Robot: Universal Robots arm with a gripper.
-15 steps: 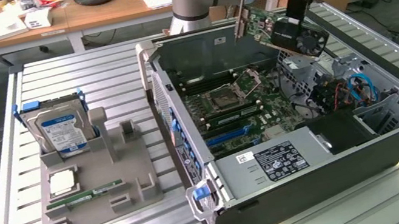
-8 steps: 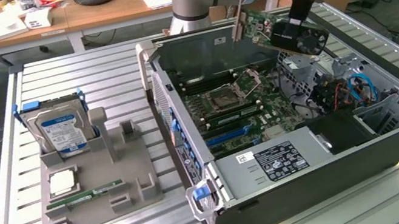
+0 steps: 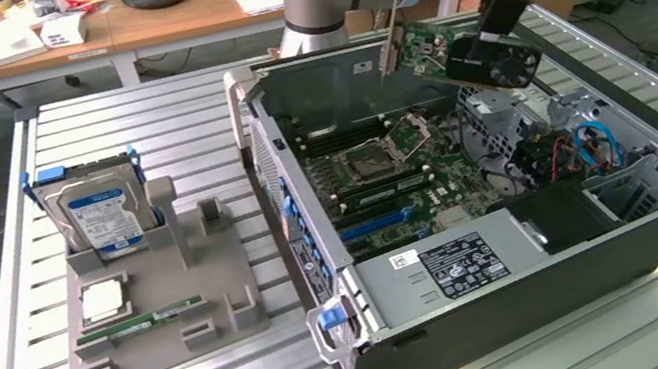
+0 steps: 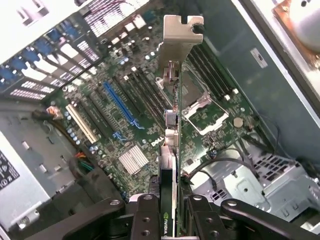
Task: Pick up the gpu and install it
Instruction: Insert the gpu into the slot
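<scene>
Exterior view: you had the jaws clamped on the gpu [image 3: 459, 55], gripping the end away from its silvery bracket [image 3: 390, 47]. The card hung in the air over the open computer case [image 3: 566, 295], which stood on the slatted bench [image 3: 115, 121]. It was above the motherboard [image 3: 397, 183], touching nothing, and tilted rather than level.

Wrist view: the gpu [image 4: 170, 150] appeared edge-on between the jaws, with the bracket [image 4: 177, 35] at its far end. The blue slot [image 4: 120, 102] lay off to one side of the card's line and at an angle to it.

Risks, as judged from this pose:
- Misalignment. With the card neither over the blue slot nor parallel to it, a descent from here would likely have landed the edge connector on bare board or on a neighbouring slot.
- Pivoting. You held one end only, so any contact at the bracket end could have levered the card in the grip.
- Bracket snag. The bracket led the card, and its tip could have caught the case's rear wall before the connector seated.
- Socket. The processor socket [image 4: 195, 100] sat directly beneath the card, so a slip could have struck it.
- Cables [image 4: 220, 165] ran loose in the case, well below the jaws, and could have been pinched in a descent.
</scene>
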